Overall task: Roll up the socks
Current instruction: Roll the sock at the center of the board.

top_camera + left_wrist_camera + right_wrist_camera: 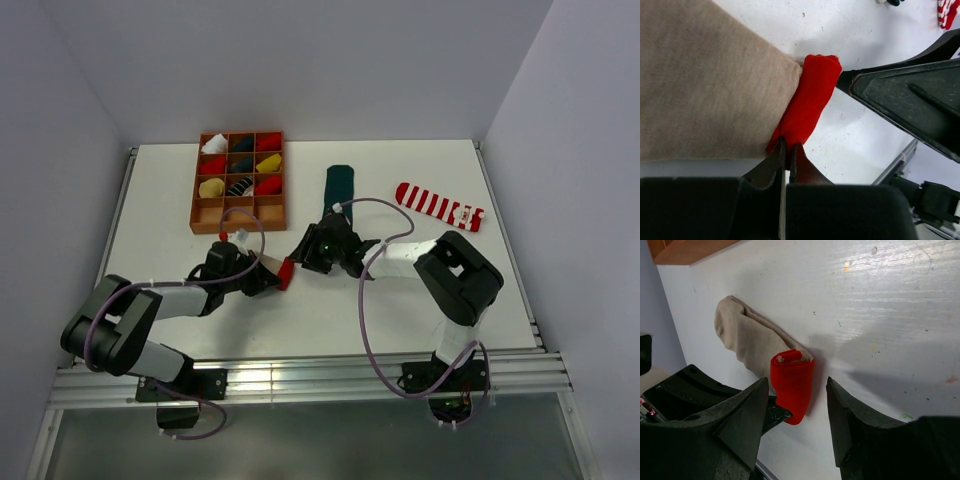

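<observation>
Clamped in left gripper (788, 150): red toe of beige sock (705, 85). Astride it, jaws apart: right gripper (798, 387). Partly hidden behind that gripper: green sock (339, 186).

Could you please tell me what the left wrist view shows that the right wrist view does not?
Only the left wrist view: a corner of the striped sock, and the left pincer seen close, shut on the red toe. Only the right wrist view: the wooden tray corner, the far end of the beige sock, and both fingers of the open right pincer, one either side of that toe. Both: the beige sock, its rolled red toe and the white table.
</observation>
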Controlling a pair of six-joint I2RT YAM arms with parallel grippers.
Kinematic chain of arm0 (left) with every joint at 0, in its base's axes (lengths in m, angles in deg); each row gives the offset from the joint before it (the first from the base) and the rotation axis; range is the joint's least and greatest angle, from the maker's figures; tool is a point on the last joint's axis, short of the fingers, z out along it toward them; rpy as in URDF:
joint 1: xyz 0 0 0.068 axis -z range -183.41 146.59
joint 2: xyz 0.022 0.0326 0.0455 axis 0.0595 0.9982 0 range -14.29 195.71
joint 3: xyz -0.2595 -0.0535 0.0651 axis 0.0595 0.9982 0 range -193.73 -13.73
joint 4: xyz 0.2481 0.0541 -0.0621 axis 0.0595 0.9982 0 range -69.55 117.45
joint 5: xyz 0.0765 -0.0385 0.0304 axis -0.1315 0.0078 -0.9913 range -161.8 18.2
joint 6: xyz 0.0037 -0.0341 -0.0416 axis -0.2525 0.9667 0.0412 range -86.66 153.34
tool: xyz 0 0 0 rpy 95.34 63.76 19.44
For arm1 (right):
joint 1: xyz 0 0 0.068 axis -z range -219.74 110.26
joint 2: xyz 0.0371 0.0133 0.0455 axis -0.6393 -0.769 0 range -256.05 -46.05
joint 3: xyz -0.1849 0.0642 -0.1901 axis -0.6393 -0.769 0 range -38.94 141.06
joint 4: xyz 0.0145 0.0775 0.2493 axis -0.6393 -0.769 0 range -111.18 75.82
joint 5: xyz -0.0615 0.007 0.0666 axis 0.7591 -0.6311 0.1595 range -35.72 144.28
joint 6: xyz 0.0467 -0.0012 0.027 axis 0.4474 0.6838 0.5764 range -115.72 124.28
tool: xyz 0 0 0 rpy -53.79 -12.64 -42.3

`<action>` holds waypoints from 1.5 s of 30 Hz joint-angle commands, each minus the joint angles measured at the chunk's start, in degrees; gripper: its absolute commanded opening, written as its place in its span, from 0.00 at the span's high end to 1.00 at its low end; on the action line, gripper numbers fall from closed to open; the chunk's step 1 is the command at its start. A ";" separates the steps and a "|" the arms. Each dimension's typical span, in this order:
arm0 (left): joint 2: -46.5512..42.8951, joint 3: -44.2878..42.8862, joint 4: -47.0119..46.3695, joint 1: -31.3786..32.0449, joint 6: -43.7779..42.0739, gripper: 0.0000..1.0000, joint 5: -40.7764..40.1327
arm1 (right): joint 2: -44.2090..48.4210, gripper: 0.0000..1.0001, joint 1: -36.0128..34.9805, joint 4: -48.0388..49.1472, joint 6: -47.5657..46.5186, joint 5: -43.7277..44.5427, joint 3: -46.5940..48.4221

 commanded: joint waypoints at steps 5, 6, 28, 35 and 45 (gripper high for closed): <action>3.65 1.63 0.92 -2.64 1.98 1.00 3.82 | -2.85 0.43 -0.74 6.12 -1.21 -1.98 0.79; 4.09 1.63 0.75 -2.81 1.98 0.99 4.08 | -3.38 0.43 -1.00 6.03 -1.39 -2.15 1.31; 9.89 1.54 -1.10 -4.93 2.68 1.00 7.07 | -7.43 0.45 -2.06 6.91 -4.37 -3.21 4.30; 9.81 1.98 -1.28 -5.10 2.60 0.99 7.07 | -8.13 0.67 -2.15 5.68 -4.73 -2.51 4.83; 6.74 2.25 1.00 -5.10 0.67 0.85 4.88 | -5.85 1.00 -2.15 -5.20 -9.65 1.18 8.69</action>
